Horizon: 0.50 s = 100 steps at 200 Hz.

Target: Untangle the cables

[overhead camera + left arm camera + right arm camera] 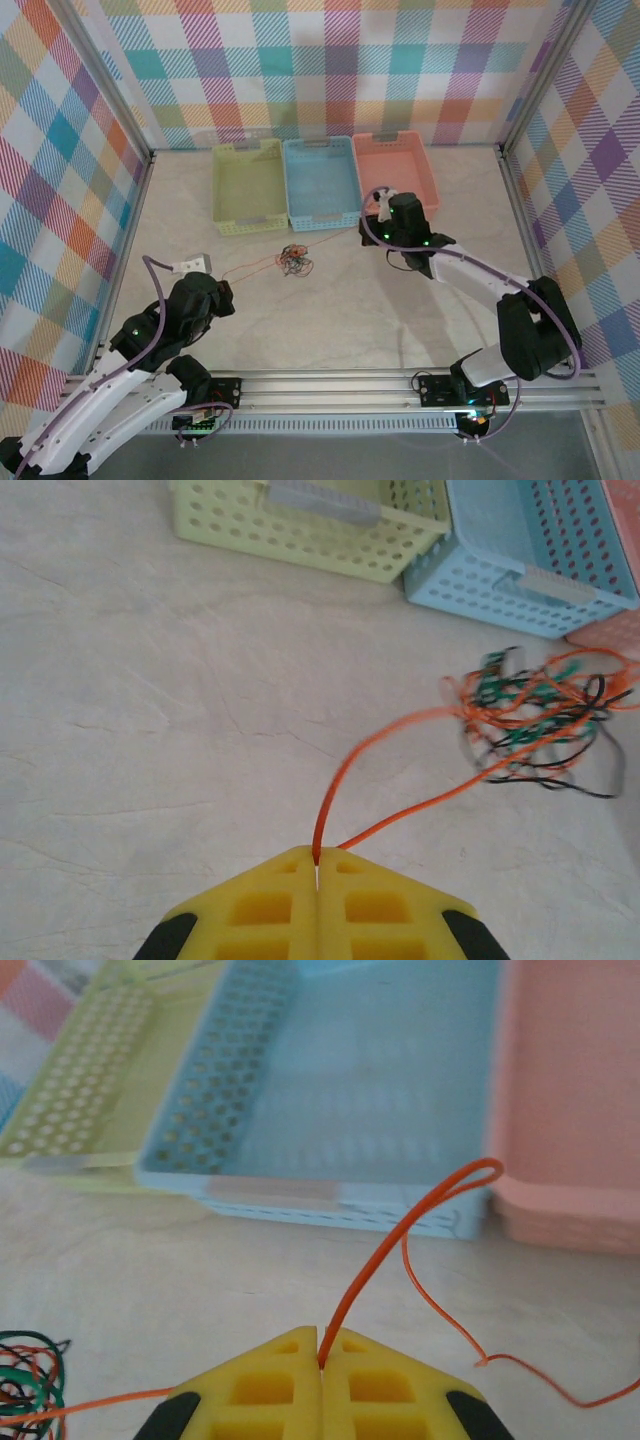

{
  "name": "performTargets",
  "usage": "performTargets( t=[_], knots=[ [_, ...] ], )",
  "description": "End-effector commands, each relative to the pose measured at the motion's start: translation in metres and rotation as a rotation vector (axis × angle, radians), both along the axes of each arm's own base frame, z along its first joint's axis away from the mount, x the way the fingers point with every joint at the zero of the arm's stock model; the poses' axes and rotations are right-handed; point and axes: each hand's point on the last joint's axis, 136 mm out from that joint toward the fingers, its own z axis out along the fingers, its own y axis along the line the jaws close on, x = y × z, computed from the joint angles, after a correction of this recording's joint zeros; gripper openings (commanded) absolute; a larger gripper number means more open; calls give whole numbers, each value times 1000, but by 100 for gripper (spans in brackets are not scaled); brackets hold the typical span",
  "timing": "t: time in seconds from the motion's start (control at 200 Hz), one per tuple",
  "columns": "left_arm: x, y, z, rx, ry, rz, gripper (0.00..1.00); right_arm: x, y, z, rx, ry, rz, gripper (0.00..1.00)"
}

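Nearest you, the left claw (317,865) is held well above the bench (350,310), its yellow fingers (270,900) pressed together on an orange strand (335,780) that rises from between the tips. Follow that strand across the bench and you reach the cables (294,260), a small knot of orange, black and green wire. The knot lies on the bench just in front of the baskets, close to where the green and blue ones meet. To the right of the knot and a little farther from you, the right claw (320,1340) is likewise clamped on a second orange strand (400,1230). This one loops up ahead of the tips and trails down to the bench on the right. Beyond both, three baskets stand side by side along the far part of the bench: the green basket (252,226), the blue basket (325,222) and the pink basket (393,140).
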Motion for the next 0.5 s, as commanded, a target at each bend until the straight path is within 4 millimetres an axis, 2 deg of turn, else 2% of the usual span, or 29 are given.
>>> performTargets(
  t=[0.0, 0.175, 0.355, 0.43, 0.495],
  knots=[
    [-3, 30, 14, 39, -51, 129, 0, 13, -54, -2, 1, 1, -232, 0],
    [-13, 63, 28, 36, -127, 263, 0, 13, -133, -27, -29, 60, -518, 0],
    [-24, 85, 39, -1, -209, 345, 0, 5, -182, -44, -77, 90, -706, 0],
    [-26, 89, 41, -13, -230, 359, 0, 4, -191, -50, -70, 100, -735, 0],
    [-23, 82, 40, -25, -228, 327, 0, 7, -179, -50, -29, 104, -674, 0]
  ],
)
